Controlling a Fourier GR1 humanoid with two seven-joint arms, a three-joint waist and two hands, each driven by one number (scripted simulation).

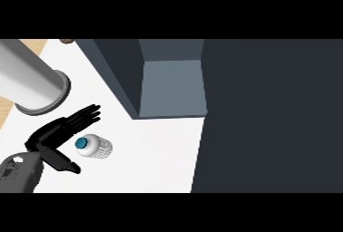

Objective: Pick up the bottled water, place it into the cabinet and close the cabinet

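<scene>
The bottled water (94, 146) stands upright on the white counter (154, 158), seen from above as a white ribbed body with a blue cap. My left hand (55, 136) comes in from the lower left and is open. Its fingers (84, 117) stretch up and right just past the bottle, and its thumb (61, 163) sticks out below it. The bottle sits at the mouth of the gap between them, short of the palm, with nothing curled round it. The cabinet (171, 86) is open above and right of the bottle, showing a grey inside. My right hand does not show.
A wide dark panel (268, 113), apparently the cabinet's open door, fills the right side. A dark cabinet wall (114, 68) slants along the counter's top. A thick grey cylinder with a flanged end (30, 81) fills the upper left, above the hand.
</scene>
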